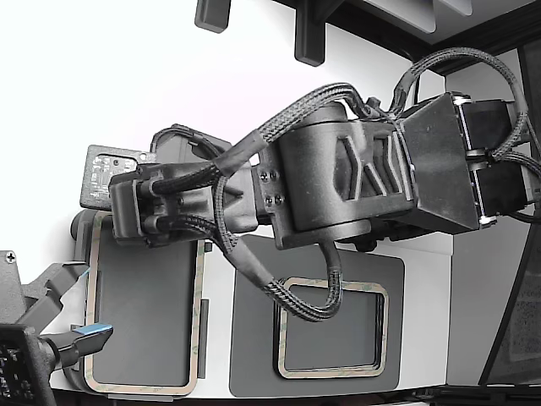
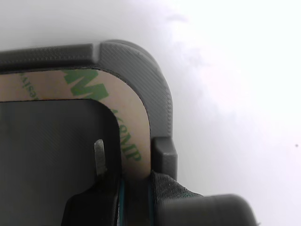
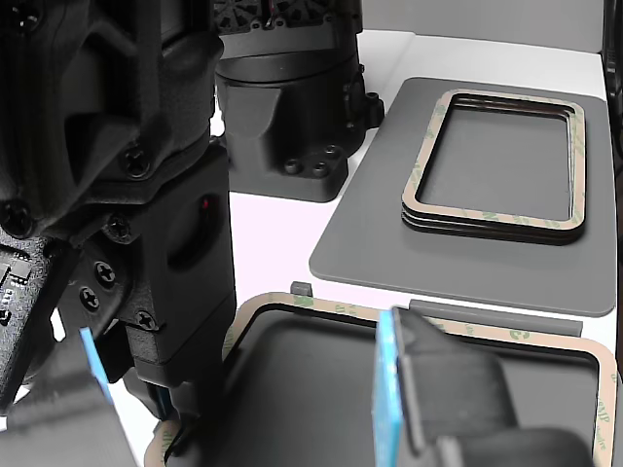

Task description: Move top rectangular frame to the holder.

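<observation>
The top rectangular frame (image 1: pixel 201 304) (image 2: pixel 136 136) (image 3: pixel 321 309), thin tan with green print, lies flat inside the dark grey holder (image 1: pixel 78 228) (image 2: pixel 141 66) (image 3: pixel 496 316) at the exterior view's left. My gripper (image 1: pixel 139 211) (image 2: pixel 135 188) (image 3: pixel 180 379) is down over one end of the holder, near a corner. In the wrist view one finger (image 2: pixel 99 157) stands inside the frame's opening and the other sits outside it just past a holder tab. Their teal pads meet both edges of the strip, so the gripper is shut on it.
A dark grey mat (image 1: pixel 254 338) (image 3: pixel 370 243) beside the holder carries a low stack of similar frames (image 1: pixel 385 330) (image 3: pixel 496 224). A second arm's gripper with blue pads (image 1: pixel 84 334) (image 3: pixel 384 389) hovers open over the holder's near end. A black arm base (image 3: pixel 292 107) stands behind.
</observation>
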